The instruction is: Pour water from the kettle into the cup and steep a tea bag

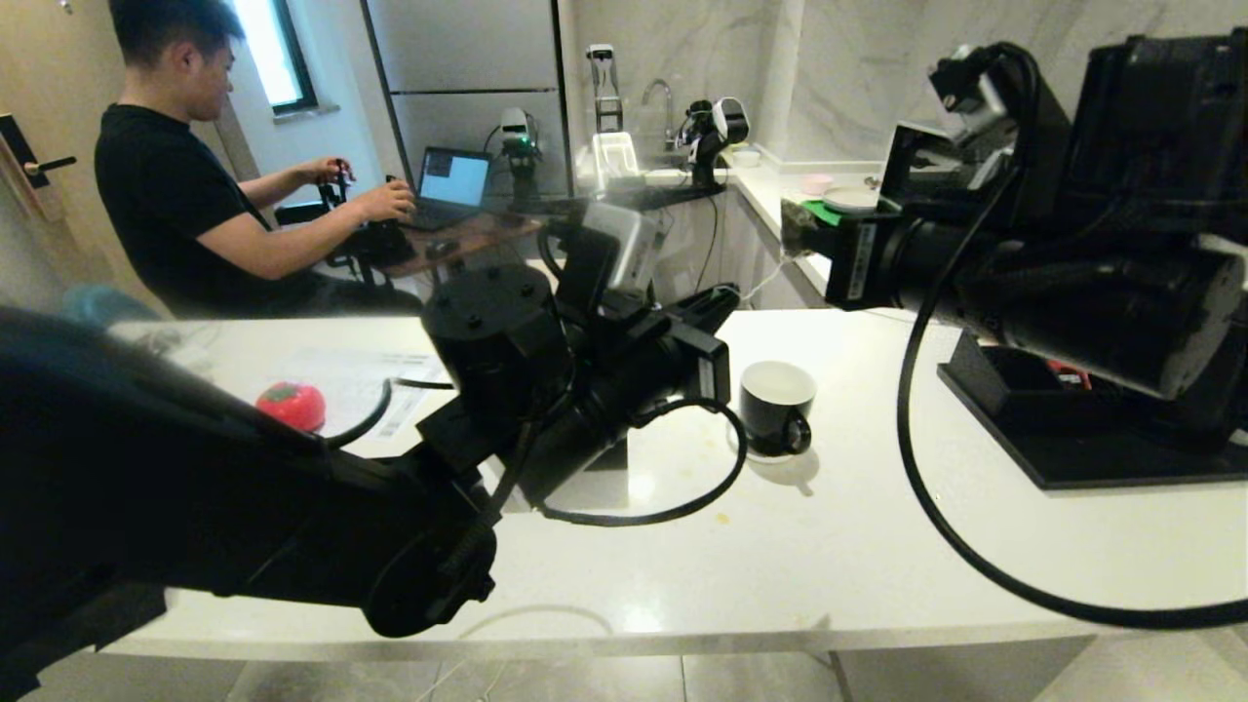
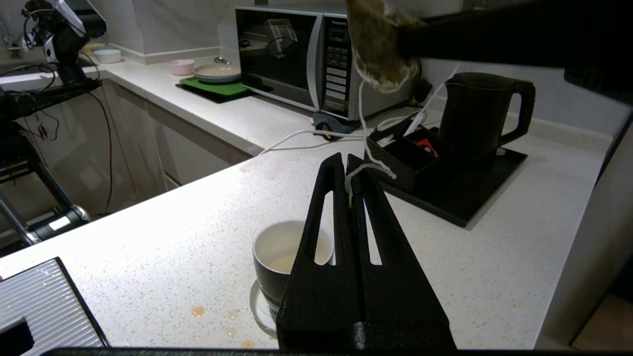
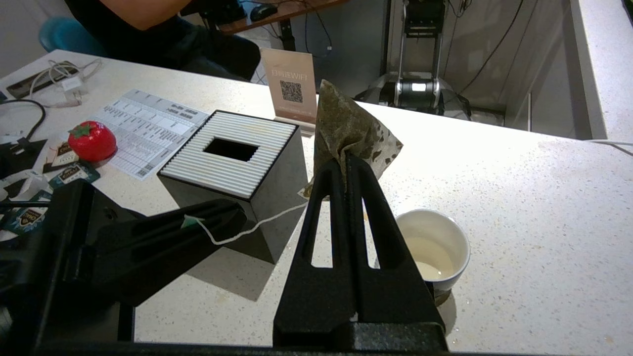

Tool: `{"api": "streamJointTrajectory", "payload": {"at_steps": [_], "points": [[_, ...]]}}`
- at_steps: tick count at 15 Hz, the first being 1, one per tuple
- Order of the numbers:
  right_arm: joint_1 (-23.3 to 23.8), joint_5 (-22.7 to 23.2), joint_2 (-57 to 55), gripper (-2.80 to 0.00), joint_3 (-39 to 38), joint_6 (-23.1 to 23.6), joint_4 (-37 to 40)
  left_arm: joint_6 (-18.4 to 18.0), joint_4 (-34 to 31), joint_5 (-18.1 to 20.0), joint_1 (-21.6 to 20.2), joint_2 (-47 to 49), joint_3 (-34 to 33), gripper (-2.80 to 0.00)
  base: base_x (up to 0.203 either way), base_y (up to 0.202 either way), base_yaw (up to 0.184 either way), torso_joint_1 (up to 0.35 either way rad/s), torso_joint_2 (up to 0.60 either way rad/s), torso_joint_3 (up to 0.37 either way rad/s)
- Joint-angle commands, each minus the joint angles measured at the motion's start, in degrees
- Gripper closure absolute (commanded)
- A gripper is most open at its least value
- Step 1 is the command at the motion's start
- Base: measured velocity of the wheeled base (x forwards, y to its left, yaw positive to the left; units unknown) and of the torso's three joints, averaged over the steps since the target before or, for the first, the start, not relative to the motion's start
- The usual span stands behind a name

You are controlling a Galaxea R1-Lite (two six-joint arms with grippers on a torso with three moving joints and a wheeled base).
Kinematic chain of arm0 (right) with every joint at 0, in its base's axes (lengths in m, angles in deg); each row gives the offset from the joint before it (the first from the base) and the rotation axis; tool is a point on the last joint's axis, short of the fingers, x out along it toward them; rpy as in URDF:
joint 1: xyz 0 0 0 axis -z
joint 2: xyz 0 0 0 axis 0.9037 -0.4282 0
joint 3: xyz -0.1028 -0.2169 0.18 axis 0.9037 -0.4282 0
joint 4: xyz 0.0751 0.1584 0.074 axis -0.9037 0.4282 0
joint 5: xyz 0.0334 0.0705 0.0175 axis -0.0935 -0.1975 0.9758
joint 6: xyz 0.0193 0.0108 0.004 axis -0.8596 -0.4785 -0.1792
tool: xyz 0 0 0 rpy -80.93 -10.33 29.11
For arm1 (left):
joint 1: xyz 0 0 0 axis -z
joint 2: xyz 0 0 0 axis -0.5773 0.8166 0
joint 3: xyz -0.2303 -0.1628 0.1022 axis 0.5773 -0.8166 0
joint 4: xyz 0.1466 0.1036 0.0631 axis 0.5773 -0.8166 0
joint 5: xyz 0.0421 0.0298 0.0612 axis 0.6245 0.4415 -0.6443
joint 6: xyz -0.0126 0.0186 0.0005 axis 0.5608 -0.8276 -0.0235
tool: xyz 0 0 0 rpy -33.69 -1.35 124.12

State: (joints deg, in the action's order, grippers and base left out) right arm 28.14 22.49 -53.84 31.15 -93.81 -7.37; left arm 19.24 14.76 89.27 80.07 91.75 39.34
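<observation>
- The table (image 1: 877,546) is a glossy white stone slab with fine grey speckles and a few small brown drips near the cup
- The cup (image 1: 775,405) is a small round mug, glossy black outside and white inside, with a loop handle; it stands upright on a small white saucer (image 1: 780,460) near the middle of the table, and a little pale liquid lies in its bottom
- The kettle (image 2: 482,113) is matte black, tapered, with a pointed spout, a flat lid and a big loop handle; it stands on a flat black tray (image 2: 460,190) at the robot's right end of the table, well apart from the cup
- The tea bag (image 3: 348,131) is a soft, mottled brown-green pyramid of thin mesh, looking damp
- The right gripper (image 3: 347,160) has its long black slotted fingers clenched on the lower edge of the tea bag, holding it in the air above and beside the cup; the right arm reaches in level from the right
- A thin white string (image 3: 257,225) sags from the bag to the left gripper (image 2: 346,165), whose fingers are pressed together on it, up off the table above the cup
- A square grey box (image 3: 232,180) with a ribbed white top and a rectangular slot sits left of the cup
- A red strawberry-shaped object (image 1: 291,405) lies near a printed sheet (image 3: 143,131)
- A person in a black shirt (image 1: 185,195) sits at a desk behind, at a laptop
</observation>
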Motion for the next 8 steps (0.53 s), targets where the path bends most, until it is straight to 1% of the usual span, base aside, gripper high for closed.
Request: {"api": "streamJointTrajectory", "payload": {"at_steps": [1, 8], "points": [[0.0, 0.0, -0.1, 0.0, -3.0, -0.1, -3.2, 0.0, 0.4, 0.0, 0.0, -0.1, 0.0, 0.0, 0.0, 0.0, 0.0, 0.0, 0.0, 0.0], [-0.1, 0.0, 0.0, 0.0, -5.9, -0.1, -3.6, 0.0, 0.4, 0.0, 0.6, 0.0, 0.0, 0.0, 0.0, 0.0, 0.0, 0.0, 0.0, 0.0]]}}
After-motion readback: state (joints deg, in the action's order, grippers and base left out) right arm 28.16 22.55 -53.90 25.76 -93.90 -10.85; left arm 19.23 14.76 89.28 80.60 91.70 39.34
